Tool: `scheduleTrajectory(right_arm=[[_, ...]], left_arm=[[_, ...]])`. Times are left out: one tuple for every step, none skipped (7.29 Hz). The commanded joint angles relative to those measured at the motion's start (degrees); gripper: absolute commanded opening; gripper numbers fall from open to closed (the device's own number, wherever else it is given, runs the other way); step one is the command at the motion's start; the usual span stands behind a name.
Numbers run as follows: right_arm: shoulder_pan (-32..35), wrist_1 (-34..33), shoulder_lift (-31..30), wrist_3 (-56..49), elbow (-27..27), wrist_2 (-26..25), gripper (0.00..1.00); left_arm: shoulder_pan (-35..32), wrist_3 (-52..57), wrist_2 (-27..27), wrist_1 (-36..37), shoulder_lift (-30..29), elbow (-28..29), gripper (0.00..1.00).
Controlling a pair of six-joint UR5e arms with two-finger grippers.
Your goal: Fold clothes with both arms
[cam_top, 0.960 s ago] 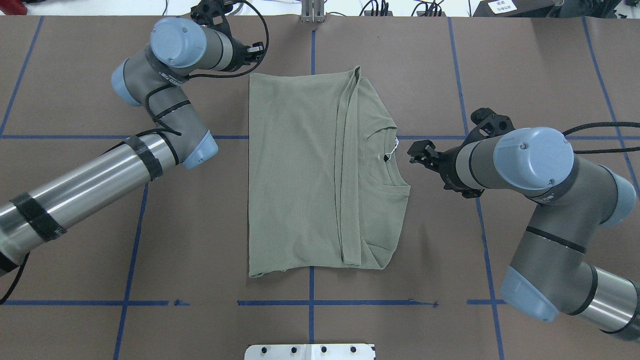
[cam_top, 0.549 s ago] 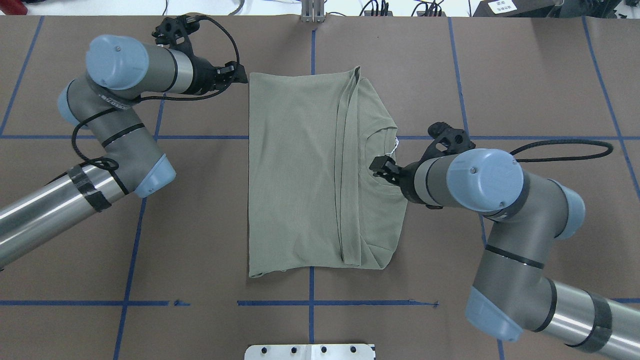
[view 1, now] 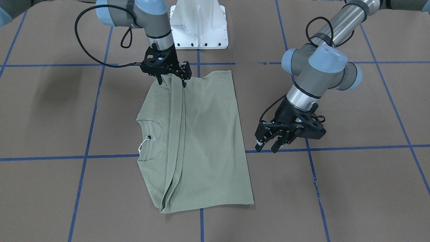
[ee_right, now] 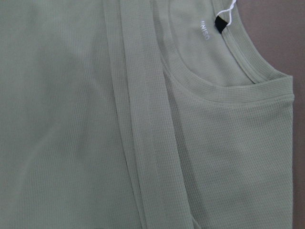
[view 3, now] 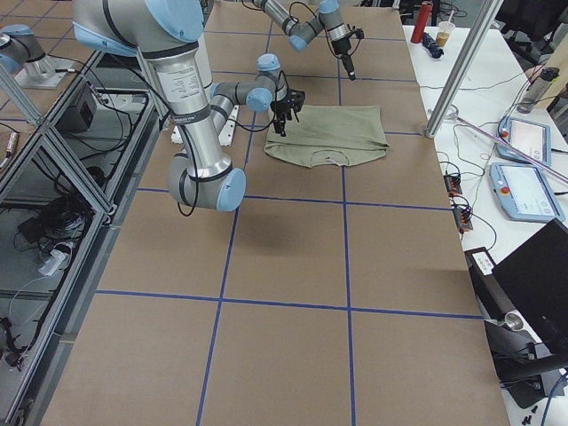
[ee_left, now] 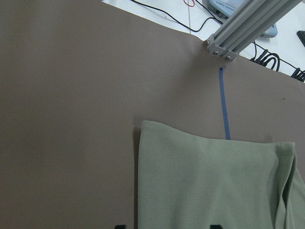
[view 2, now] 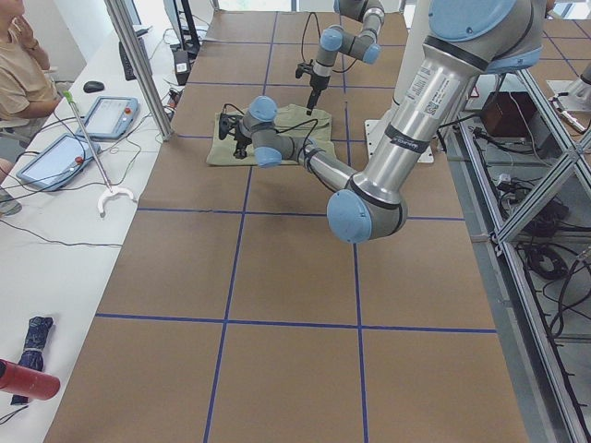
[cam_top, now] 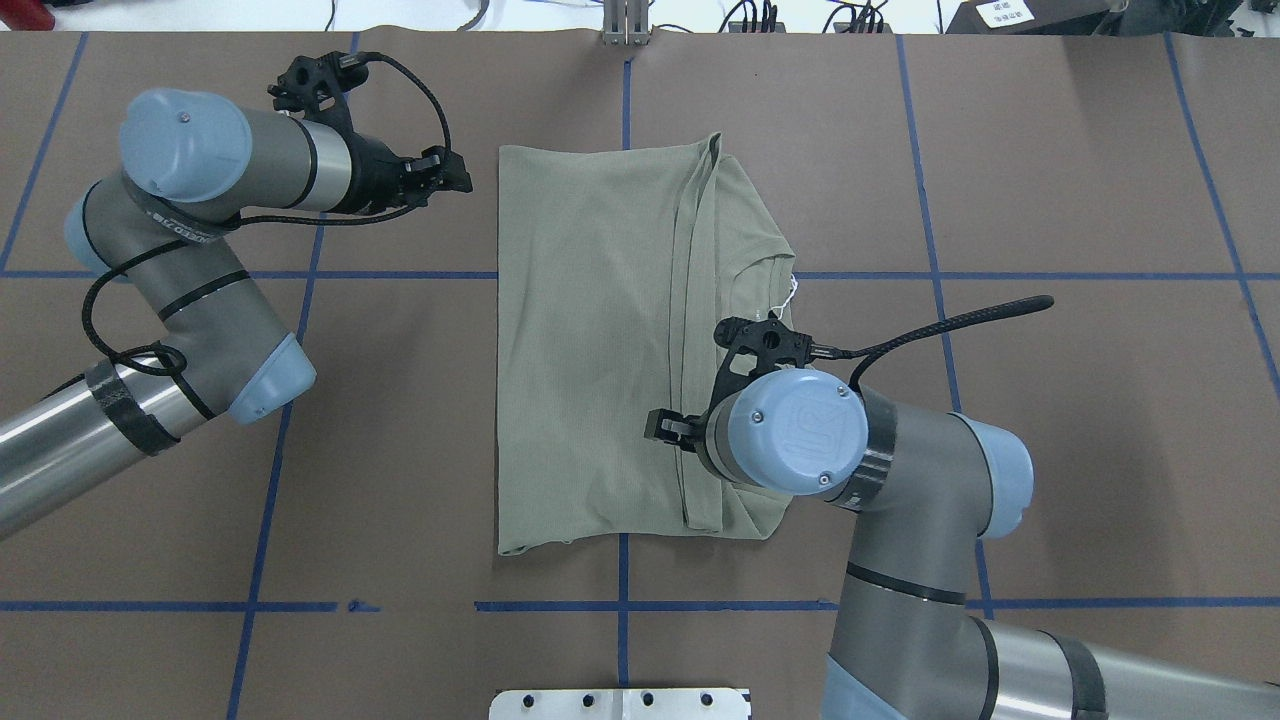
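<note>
The pale sage-green shirt (cam_top: 590,350) lies flat on the table, folded lengthwise, with a narrow folded strip (ee_right: 136,119) running beside the round collar (view 1: 147,141) and the white tag string (view 1: 142,146). My left gripper (cam_top: 462,183) is open and empty just off the shirt's far left corner (ee_left: 143,125), apart from it; it also shows in the front-facing view (view 1: 266,148). My right gripper (view 1: 171,80) is open and hovers over the shirt's end nearest the robot, its fingers astride the folded strip. In the overhead view its wrist (cam_top: 790,430) hides most of it.
The white pedestal base (view 1: 198,27) stands just behind the shirt on the robot's side. An aluminium post (ee_left: 238,24) stands at the table's far edge. Blue tape lines (cam_top: 250,606) grid the brown table. A side bench with tablets (view 2: 102,115) runs along the far side.
My right arm swung from beside the collar across the shirt toward its robot-side end. My left gripper drew back from the far edge to just left of the corner. The shirt has not moved.
</note>
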Motion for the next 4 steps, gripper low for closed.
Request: scheduleTrajectory(right_arm=[[-0.7,-15.5,5.7,-22.3,-1.0,1.4,1.0],[-0.7,-18.4,8.1,-31.0,-2.9,1.4,1.0],[-0.8,-19.9,11.0,-38.8,-6.1,1.3,0.92],[-0.8,-20.7,13.0,-44.1,-9.1,1.4,0.78]], left_arm=[[0.0,0.0,-0.1,-0.4,0.8,0.1,0.66],[0.1,0.0,-0.1,-0.4,0.8,0.2,0.66],[0.1,-0.5,-0.1,-0.4,0.8,0.3,0.66],[0.2,-1.7,-0.1,-0.5,0.8,0.5,0.66]])
